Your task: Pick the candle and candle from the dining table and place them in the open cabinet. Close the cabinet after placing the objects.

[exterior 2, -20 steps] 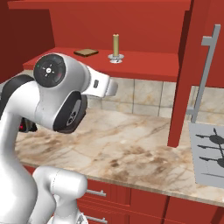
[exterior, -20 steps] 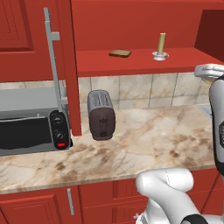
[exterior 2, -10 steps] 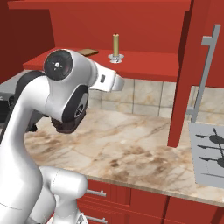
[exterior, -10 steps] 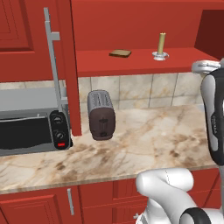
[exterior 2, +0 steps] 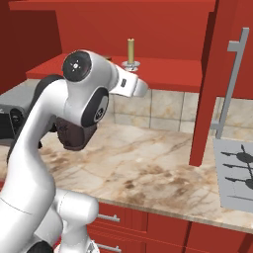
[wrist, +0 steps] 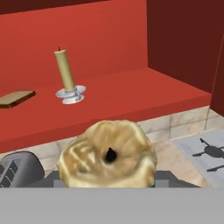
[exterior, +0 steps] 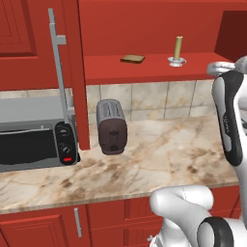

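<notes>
A squat brass-gold candle (wrist: 107, 154), lumpy and ruffled at the rim with a black wick, is gripped between the gripper (wrist: 107, 177) fingers below the cabinet (exterior: 144, 29) shelf. A slim olive stick candle (exterior: 178, 46) is seen upright on a clear round dish on the smooth red shelf, near a flat brown slab (exterior: 132, 59). A ribbed grey toaster (exterior: 111, 126) stands on the marbled counter (exterior: 159, 159).

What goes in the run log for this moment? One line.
phase: carrying | tool: shut on squat brass-gold candle | slim olive-gold stick candle: upright on red cabinet shelf | doors: open
</notes>
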